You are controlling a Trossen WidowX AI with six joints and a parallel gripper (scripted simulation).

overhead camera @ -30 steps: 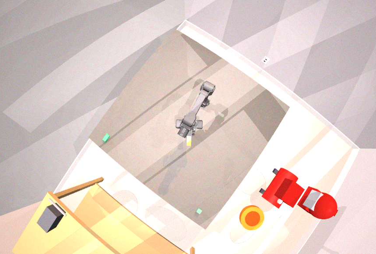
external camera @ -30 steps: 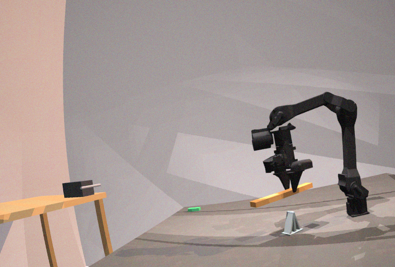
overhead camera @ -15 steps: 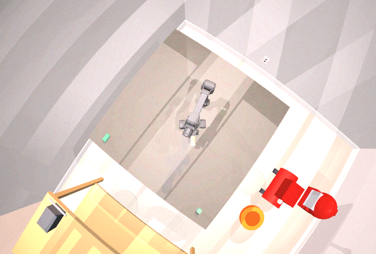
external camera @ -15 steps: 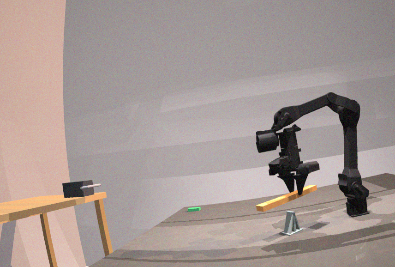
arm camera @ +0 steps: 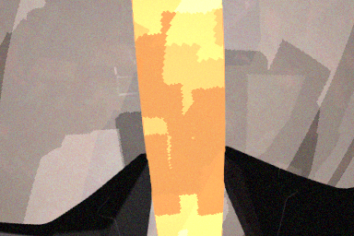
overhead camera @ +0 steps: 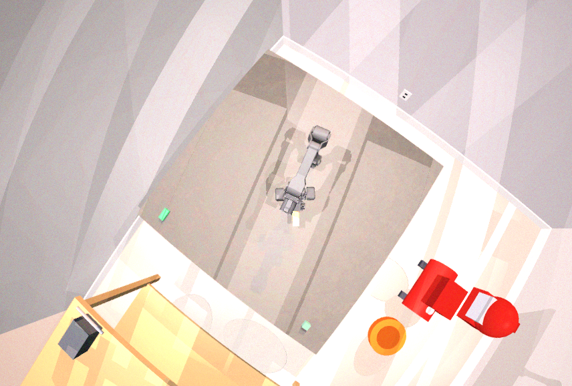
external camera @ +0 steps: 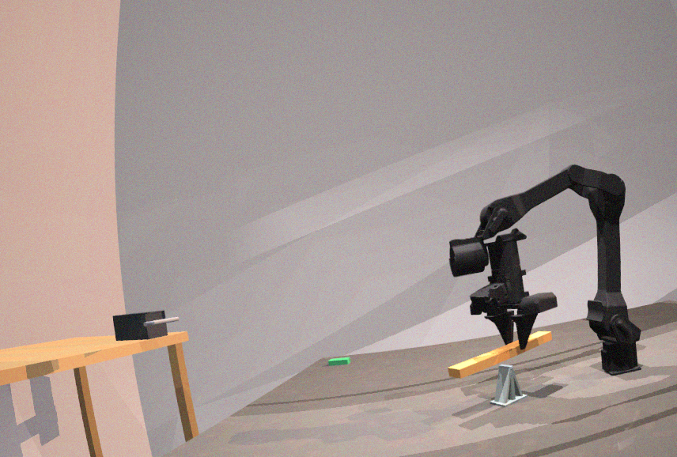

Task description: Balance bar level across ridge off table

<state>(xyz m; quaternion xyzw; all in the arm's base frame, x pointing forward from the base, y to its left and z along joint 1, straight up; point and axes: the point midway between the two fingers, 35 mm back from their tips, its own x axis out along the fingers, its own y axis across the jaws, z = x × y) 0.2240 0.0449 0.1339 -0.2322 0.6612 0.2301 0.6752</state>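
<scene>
Pale wood tops a separate table (external camera: 43, 350) at the far left of the exterior view, with a dark box (overhead camera: 78, 337) (external camera: 140, 326) on it. Next comes a green block (overhead camera: 164, 214) (external camera: 338, 361), lying near an edge of the brown worktop (overhead camera: 232, 136) (external camera: 349, 425) (arm camera: 55, 109). Farther right, the orange-yellow bar (overhead camera: 295, 218) (external camera: 485, 360) (arm camera: 184, 109) is off the worktop, pinched in the claw (overhead camera: 295, 193) (external camera: 516, 345) (arm camera: 184, 159). One finger sits at each side of it (the wrist view shows both), with bar reaching out beyond the fingers both ways. The grey ridge (external camera: 504, 382) stands upright just below, and a gap shows between its top and the bar in the exterior view. On the right, the arm's base (external camera: 633, 369) stands well apart from the ridge. From above, the bar is well inside the worktop's edges, with open room between it and a pale green cube (overhead camera: 305, 325) near a corner. Small dark marks beside the claw (top view) are too tiny to read.
</scene>
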